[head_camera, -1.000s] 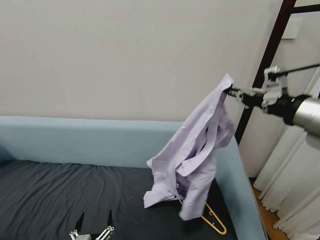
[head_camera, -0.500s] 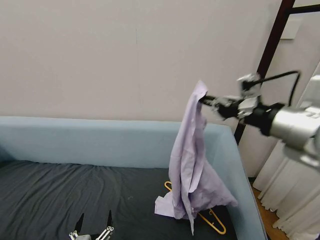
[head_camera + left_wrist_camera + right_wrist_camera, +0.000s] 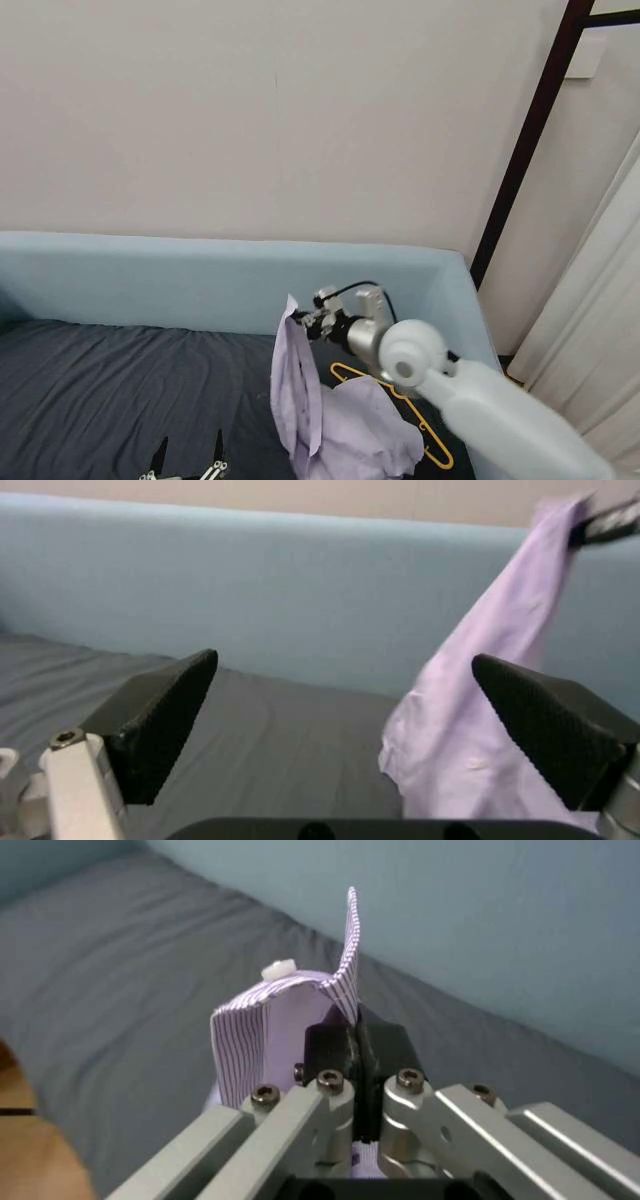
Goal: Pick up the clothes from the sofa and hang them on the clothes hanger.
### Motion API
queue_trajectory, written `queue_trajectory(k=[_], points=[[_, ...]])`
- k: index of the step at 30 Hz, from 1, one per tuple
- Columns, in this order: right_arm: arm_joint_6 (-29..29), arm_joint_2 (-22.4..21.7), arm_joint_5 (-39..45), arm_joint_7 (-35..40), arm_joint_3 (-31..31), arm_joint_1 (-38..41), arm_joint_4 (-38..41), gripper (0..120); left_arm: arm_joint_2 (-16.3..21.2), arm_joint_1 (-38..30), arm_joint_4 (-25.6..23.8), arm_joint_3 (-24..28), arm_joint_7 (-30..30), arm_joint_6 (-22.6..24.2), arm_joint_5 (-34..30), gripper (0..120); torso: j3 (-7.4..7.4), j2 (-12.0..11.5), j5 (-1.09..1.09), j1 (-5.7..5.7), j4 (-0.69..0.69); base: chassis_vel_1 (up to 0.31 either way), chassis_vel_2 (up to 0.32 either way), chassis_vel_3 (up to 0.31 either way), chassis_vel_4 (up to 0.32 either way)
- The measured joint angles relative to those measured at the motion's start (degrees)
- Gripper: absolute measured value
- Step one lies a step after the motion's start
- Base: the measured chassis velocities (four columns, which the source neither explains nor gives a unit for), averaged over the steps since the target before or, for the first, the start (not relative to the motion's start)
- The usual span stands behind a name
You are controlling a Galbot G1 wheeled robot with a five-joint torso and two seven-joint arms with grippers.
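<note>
Our right arm (image 3: 490, 410) is a smooth pale-grey shell with a rounded joint cap, narrowing to a silver cylindrical wrist with a thin black cable (image 3: 350, 286) arched over it. Our right gripper (image 3: 352, 1039) shows brushed-aluminium link bars pinned with dark hex-socket screws (image 3: 330, 1080) and tipped with black pads. Our left gripper (image 3: 340, 667) has two wedge-shaped black fingers (image 3: 160, 712), finely textured, on a whitish metal bracket with one socket screw.

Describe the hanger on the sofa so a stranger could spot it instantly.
Start at the pale blue sofa and go to the right end of its dark seat. There, beside the lilac shirt that the right gripper holds pinched, lies the hanger: a thin yellow frame, the one bright, rigid thing against soft cloth.
</note>
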Motion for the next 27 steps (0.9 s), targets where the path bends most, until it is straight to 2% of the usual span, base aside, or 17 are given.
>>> queue_trajectory(k=[2,3,7,10,12,13,17,19,21,23,27], points=[[2.6,4.0,-5.1,-1.9,-2.2,-0.5,-5.5,0,-0.2,-0.6,0.9,0.2,0.0,-0.1,0.0,100,0.0,0.0,0.0,0.01,-0.02,0.0,0.0,0.0,0.0],[2.6,4.0,-5.1,-1.9,-2.2,-0.5,-5.5,0,-0.2,-0.6,0.9,0.2,0.0,-0.1,0.0,100,0.0,0.0,0.0,0.01,-0.02,0.0,0.0,0.0,0.0],[3.5,12.2,-11.5,-2.0,-5.6,0.1,-14.3,0,-0.4,-0.9,1.9,0.3,0.0,-0.5,0.0,100,-0.01,0.0,0.0,0.0,0.05,0.0,0.0,0.0,0.0],[3.6,14.1,-13.9,-1.9,-7.4,1.0,-17.3,7,-0.4,-0.7,2.0,0.1,0.0,-0.9,-0.1,100,-0.01,0.0,-0.01,0.0,0.03,0.0,0.0,0.0,0.0],[3.1,14.1,-15.9,-2.0,-9.2,1.6,-18.3,18,-0.4,-0.6,2.0,0.0,-0.1,-1.1,-0.4,100,-0.01,0.0,0.01,0.0,0.01,0.0,0.0,0.0,0.0],[3.1,14.1,-15.9,-2.0,-9.2,1.6,-18.3,18,-0.4,-0.6,2.0,0.0,-0.1,-1.1,-0.4,100,-0.01,0.0,0.01,0.0,0.01,0.0,0.0,0.0,0.0],[-0.2,10.7,-17.7,-3.0,-12.7,1.7,-16.6,34,-0.4,-0.5,1.9,0.0,-0.2,-1.4,-0.6,100,-0.01,0.0,0.01,0.0,-0.01,0.0,0.0,0.0,0.0],[-0.6,10.1,-17.7,-3.0,-12.8,1.3,-15.8,37,-0.4,-0.5,1.9,0.0,-0.2,-1.5,-0.6,100,-0.01,0.0,0.01,0.0,-0.01,0.0,0.0,0.0,0.0],[-2.2,8.4,-17.7,-3.1,-12.8,0.5,-13.8,47,-0.5,-0.6,2.0,0.1,-0.2,-1.5,-0.7,100,-0.01,0.0,0.04,0.0,0.0,0.0,0.0,0.0,0.0],[-2.6,8.1,-17.7,-3.1,-12.8,0.5,-13.4,49,-0.5,-0.7,2.1,0.1,-0.2,-1.5,-0.7,100,-0.01,0.0,0.04,0.0,0.0,0.0,0.0,0.0,0.0],[-3.2,6.9,-18.6,-3.4,-13.0,0.5,-12.4,67,-0.5,-0.8,2.4,0.2,-0.2,-1.5,-0.7,100,-0.01,0.0,0.02,0.0,0.0,0.0,0.0,0.0,0.0]])
